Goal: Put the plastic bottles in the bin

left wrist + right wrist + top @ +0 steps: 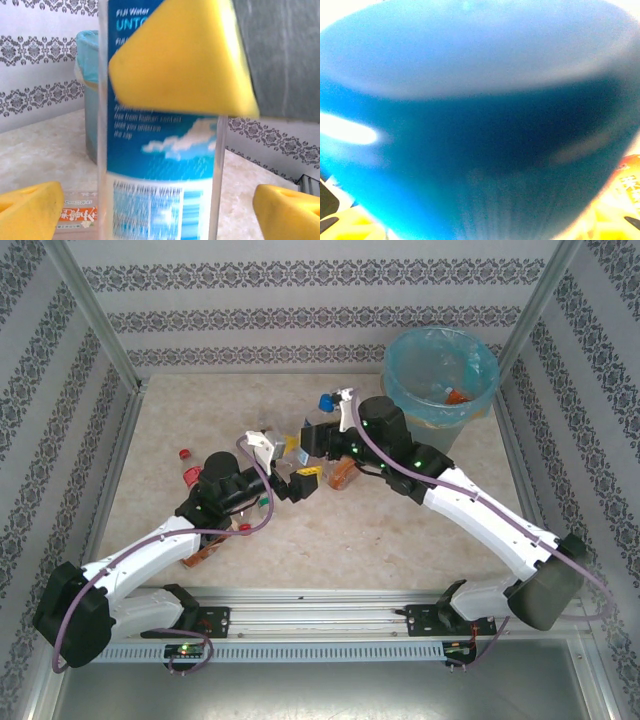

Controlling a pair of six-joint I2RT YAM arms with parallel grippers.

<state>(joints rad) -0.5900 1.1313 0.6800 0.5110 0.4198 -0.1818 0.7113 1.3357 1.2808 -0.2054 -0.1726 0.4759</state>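
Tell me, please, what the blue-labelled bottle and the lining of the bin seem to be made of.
The bottle: probably clear, glossy rigid plastic; the background shows through its edges, and the blue label looks like printed film. The lining of the bin: thin translucent light-blue plastic film, crinkled and folded over the rim.

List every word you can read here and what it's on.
"FIJI Water": top of the label on the blue-labelled bottle.
"UNTO": next line there, cut off by a yellow pad.
Smaller print and barcode panel below: too blurred to read.
Orange label at lower left: characters too blurred to read.
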